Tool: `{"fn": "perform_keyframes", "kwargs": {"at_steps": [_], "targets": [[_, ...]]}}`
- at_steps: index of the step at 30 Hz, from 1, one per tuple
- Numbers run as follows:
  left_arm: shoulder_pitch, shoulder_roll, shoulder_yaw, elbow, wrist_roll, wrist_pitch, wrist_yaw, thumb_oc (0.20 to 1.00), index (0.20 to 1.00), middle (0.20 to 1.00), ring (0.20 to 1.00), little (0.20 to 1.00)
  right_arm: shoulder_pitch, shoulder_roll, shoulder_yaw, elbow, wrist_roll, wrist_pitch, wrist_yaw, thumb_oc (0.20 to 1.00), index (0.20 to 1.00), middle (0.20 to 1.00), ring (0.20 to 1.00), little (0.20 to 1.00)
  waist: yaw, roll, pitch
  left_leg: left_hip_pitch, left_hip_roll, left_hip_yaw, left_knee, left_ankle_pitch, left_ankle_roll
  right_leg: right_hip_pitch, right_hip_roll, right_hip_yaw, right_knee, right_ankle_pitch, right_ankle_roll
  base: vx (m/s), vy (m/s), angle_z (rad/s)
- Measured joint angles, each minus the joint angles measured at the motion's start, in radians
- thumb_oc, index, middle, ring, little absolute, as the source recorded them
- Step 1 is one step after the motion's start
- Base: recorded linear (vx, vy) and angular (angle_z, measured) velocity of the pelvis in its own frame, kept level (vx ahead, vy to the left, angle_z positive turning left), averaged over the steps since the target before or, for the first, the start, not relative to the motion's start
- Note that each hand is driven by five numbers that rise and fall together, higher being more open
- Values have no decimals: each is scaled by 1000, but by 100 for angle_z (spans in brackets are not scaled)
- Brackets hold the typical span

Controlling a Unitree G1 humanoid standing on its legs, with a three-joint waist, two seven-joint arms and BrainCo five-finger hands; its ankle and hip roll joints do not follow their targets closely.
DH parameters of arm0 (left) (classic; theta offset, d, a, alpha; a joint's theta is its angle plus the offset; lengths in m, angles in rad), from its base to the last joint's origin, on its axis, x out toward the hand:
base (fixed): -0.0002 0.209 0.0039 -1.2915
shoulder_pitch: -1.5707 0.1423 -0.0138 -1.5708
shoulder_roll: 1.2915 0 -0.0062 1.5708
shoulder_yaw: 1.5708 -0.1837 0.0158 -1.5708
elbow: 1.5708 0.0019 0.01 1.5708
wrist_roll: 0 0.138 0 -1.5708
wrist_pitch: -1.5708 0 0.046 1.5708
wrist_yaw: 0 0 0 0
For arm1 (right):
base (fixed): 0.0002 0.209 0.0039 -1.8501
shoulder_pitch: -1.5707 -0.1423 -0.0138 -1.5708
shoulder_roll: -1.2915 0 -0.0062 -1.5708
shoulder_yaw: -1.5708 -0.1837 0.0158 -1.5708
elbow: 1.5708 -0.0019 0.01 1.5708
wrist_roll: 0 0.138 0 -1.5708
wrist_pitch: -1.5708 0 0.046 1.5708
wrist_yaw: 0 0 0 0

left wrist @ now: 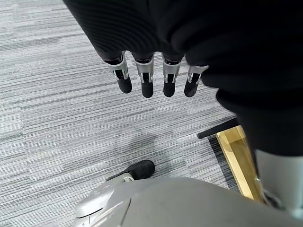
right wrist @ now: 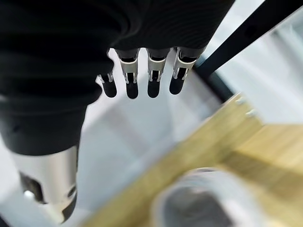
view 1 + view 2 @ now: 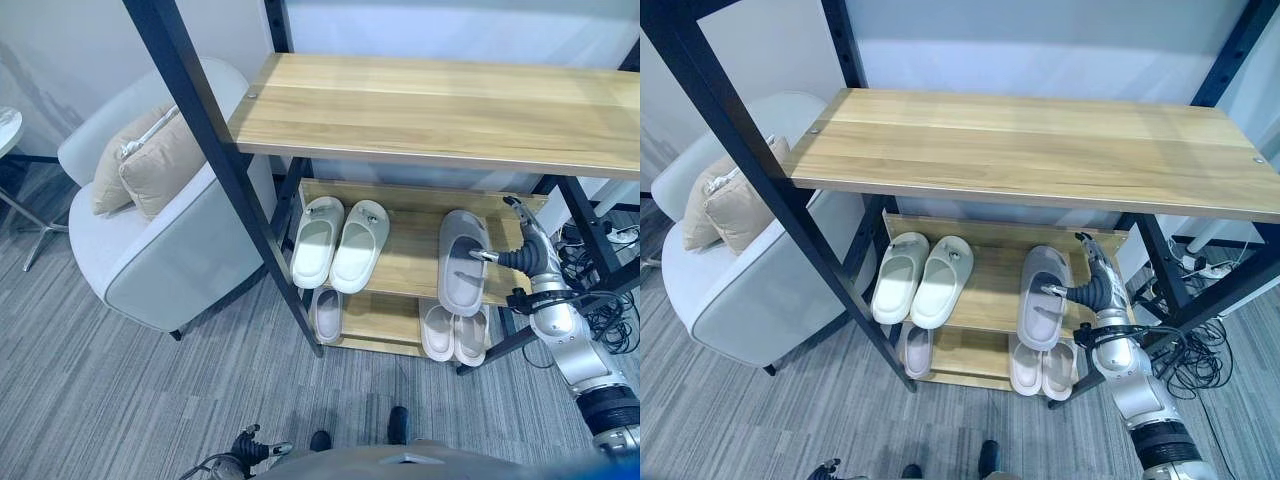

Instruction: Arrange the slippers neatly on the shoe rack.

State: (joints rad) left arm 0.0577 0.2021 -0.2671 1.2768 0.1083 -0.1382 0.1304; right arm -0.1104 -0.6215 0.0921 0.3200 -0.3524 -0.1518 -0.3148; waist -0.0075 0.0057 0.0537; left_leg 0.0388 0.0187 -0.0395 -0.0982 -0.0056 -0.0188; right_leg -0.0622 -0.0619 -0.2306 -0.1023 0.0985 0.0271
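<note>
A grey slipper (image 3: 462, 262) lies on the right half of the rack's middle shelf (image 3: 412, 262), toe toward the wall. My right hand (image 3: 527, 258) is at its right edge, fingers (image 2: 140, 78) straight and pointing at the wall, thumb reaching across over the slipper's opening. A white pair (image 3: 340, 243) sits side by side on the left half of that shelf. On the bottom shelf lie one pale slipper (image 3: 327, 313) at the left and a pinkish pair (image 3: 455, 333) at the right. My left hand (image 3: 248, 447) hangs low over the carpet, its fingers (image 1: 147, 78) straight.
A wide wooden top shelf (image 3: 440, 110) overhangs the middle shelf. A black slanted rack post (image 3: 230, 170) stands at the front left. A white armchair (image 3: 150, 240) with beige cushions (image 3: 150, 160) is left of the rack. Cables (image 3: 610, 320) lie on the floor at the right.
</note>
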Motion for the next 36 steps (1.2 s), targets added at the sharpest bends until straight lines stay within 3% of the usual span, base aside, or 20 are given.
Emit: {"fn": "perform_keyframes", "kwargs": {"at_steps": [3, 10, 20, 23, 36], "targets": [[0, 3, -2, 1, 0, -3, 0, 1000, 1000, 1000, 1000, 1000, -21, -16, 8, 107, -65, 33, -22, 1000, 1000, 1000, 1000, 1000, 1, 5, 3, -1, 2, 0, 0, 0, 1, -2, 2, 0, 0, -1, 0, 0, 0, 0], [-3, -1, -6, 1, -2, -5, 0, 1000, 1000, 1000, 1000, 1000, -76, 17, 58, 309, -61, 85, -43, 1000, 1000, 1000, 1000, 1000, 13, 17, 12, -10, 2, -3, 0, -1, 1, -8, 2, -2, 0, -1, 1, 5, -2, 0], [1, -5, -6, 1, -4, -5, 1, 1000, 1000, 1000, 1000, 1000, -92, 34, 70, 343, 98, 73, -58, 1000, 1000, 1000, 1000, 1000, 31, 23, 14, -19, 0, -29, 4, 1, 0, -6, -2, -29, 0, -2, -3, 6, -1, 8], [2, -6, -3, 2, -4, -4, 1, 1000, 1000, 1000, 1000, 1000, -91, 56, 19, 343, 152, 63, -71, 1000, 1000, 1000, 1000, 1000, 27, 23, 15, -19, 0, -29, 4, 1, 0, -6, -2, -29, 0, -3, -2, 0, 0, 0], [3, -4, -1, 3, -11, -4, 2, 1000, 1000, 1000, 1000, 1000, -130, 71, -9, 390, 330, 46, -84, 1000, 1000, 1000, 1000, 1000, 34, 19, 30, -21, -1, -32, 0, 0, 0, -6, -3, -32, 0, -6, 0, 5, 3, 0]]}}
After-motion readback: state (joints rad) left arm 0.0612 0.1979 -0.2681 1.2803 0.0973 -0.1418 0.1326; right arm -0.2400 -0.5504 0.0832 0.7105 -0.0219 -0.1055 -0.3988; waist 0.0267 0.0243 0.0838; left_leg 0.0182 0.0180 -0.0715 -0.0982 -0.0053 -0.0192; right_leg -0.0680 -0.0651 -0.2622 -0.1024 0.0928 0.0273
